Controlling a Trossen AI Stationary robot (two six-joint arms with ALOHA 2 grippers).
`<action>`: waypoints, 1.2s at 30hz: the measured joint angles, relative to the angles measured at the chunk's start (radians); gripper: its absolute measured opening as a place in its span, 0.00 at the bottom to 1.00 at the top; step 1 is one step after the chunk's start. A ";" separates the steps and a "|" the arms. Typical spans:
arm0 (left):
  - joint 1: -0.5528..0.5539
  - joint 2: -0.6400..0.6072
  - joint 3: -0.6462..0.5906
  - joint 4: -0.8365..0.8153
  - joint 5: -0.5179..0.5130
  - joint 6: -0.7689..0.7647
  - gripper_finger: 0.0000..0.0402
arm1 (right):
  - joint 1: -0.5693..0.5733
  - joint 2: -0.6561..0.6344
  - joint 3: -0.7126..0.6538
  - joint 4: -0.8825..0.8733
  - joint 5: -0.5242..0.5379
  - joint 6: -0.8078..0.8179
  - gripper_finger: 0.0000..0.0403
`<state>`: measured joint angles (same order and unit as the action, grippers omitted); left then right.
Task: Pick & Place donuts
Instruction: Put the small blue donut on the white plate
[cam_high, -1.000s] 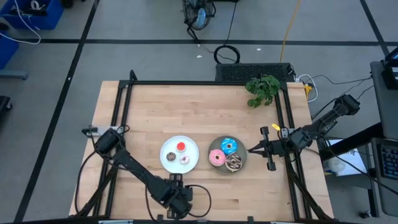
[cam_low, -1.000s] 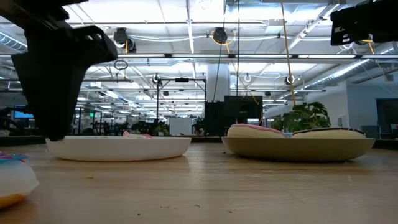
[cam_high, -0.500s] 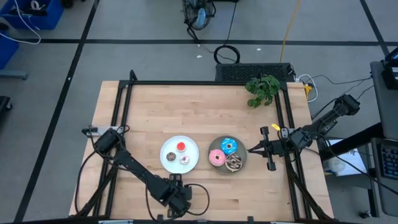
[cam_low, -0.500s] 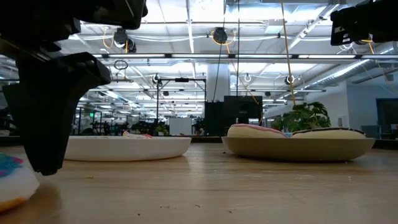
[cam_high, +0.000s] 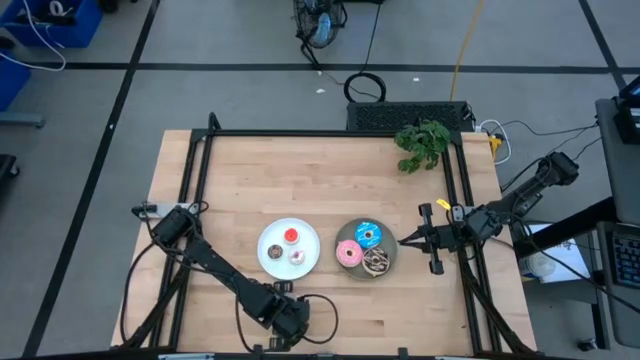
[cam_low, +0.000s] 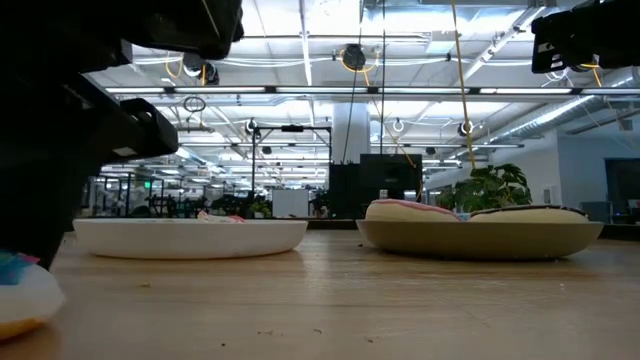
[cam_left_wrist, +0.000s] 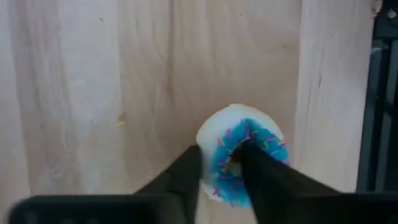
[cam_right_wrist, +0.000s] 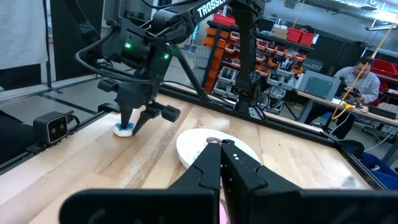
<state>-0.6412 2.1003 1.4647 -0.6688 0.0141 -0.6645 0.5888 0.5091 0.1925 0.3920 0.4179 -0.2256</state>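
Now the left claw (cam_left_wrist: 219, 163) sits low over the tiny blue donut (cam_left_wrist: 245, 155) near the table's (cam_high: 250, 180) front edge, fingers open astride its rim: the grasp step. Next it must close and lift toward the white plate (cam_high: 270, 240). The right claw (cam_right_wrist: 221, 163) waits closed beside the grey plate (cam_high: 345, 233).
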 joint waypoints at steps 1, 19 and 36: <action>0.002 0.000 0.000 0.001 0.019 0.002 0.24 | 0.000 0.000 0.000 0.000 0.000 0.000 0.00; 0.075 -0.243 0.148 -0.293 -0.043 0.186 0.03 | 0.000 0.000 0.001 0.000 0.000 -0.008 0.00; 0.268 -0.412 0.149 -0.559 -0.328 0.187 0.05 | 0.000 0.000 0.001 0.000 0.000 -0.006 0.00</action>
<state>-0.3732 1.6880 1.6135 -1.2278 -0.3141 -0.4771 0.5884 0.5091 0.1932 0.3920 0.4176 -0.2321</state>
